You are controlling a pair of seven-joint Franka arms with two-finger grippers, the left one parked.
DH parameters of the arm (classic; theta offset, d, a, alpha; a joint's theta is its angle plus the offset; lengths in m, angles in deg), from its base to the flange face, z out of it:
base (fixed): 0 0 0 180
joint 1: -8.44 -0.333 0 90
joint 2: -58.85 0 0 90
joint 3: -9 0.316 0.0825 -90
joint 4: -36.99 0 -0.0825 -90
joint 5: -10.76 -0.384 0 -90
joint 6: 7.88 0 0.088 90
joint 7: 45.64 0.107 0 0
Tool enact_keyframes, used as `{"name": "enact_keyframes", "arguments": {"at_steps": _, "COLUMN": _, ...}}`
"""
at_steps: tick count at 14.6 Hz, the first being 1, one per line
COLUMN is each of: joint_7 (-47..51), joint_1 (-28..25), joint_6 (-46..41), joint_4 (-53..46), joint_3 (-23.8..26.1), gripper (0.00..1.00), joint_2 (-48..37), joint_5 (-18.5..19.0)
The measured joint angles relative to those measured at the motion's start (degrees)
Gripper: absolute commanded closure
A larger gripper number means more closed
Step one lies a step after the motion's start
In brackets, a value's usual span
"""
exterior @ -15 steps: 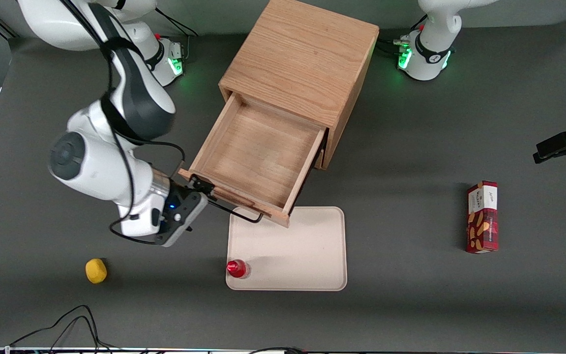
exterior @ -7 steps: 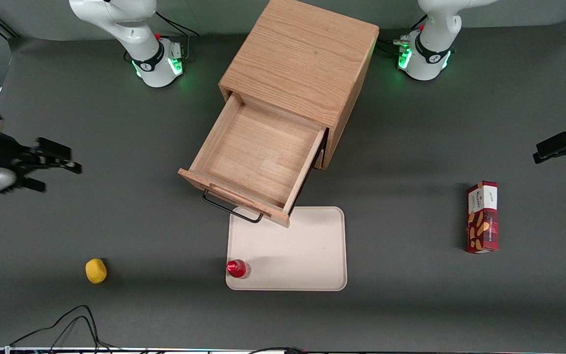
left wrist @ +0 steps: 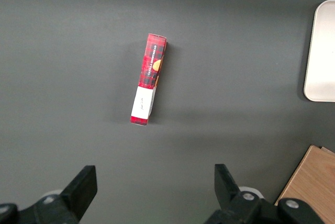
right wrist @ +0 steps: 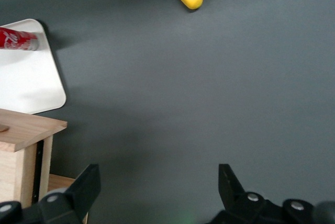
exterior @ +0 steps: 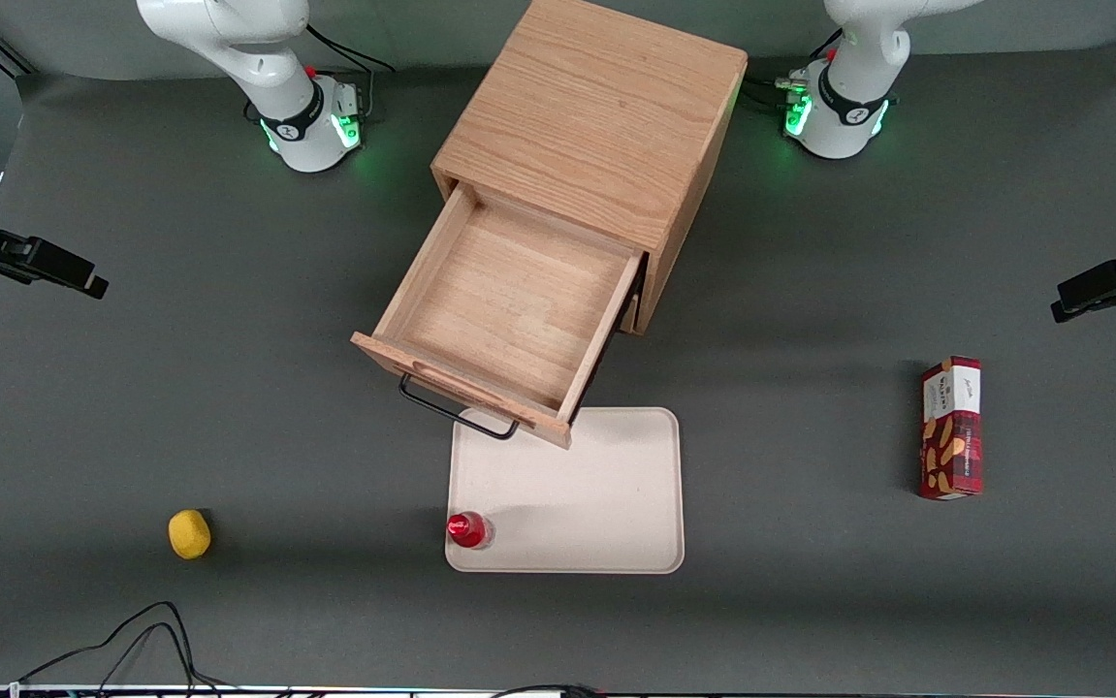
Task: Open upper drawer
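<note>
Gripper point(right wrist: 157, 192) parked high over bare mat at working arm's end of table, fingers spread wide, nothing between them; well apart from cabinet point(exterior: 596, 126), likely drawn clear because pulling looks finished. Upper drawer point(exterior: 509, 301) slid far out of cabinet toward front camera, plain oak floor exposed and empty, long black wire handle point(exterior: 456, 412) free, its front corner overhanging rim of cream tray point(exterior: 616, 494). Smooth, rounded-corner tray carrying a small red bottle point(exterior: 467, 529) at one edge. Yellow, egg-shaped lump point(exterior: 189, 534) alone on matte grey mat. Red printed carton point(exterior: 951, 428) lying flat toward parked arm's end.
</note>
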Motion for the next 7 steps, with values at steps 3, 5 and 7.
{"name": "enact_keyframes", "arguments": {"at_steps": 3, "joint_7": 0.0, "joint_1": 0.1, "joint_6": 0.1, "joint_4": 0.1, "joint_3": 0.5, "gripper": 0.00, "joint_2": 0.0, "joint_5": 0.2}}
{"name": "enact_keyframes", "arguments": {"at_steps": 5, "joint_7": -0.8, "joint_1": 0.1, "joint_6": 0.1, "joint_4": 0.1, "joint_3": 1.4, "gripper": 0.00, "joint_2": 0.0, "joint_5": 1.9}}
{"name": "enact_keyframes", "arguments": {"at_steps": 7, "joint_7": -2.0, "joint_1": 0.1, "joint_6": 0.1, "joint_4": 0.1, "joint_3": 1.9, "gripper": 0.00, "joint_2": 0.0, "joint_5": 3.4}}
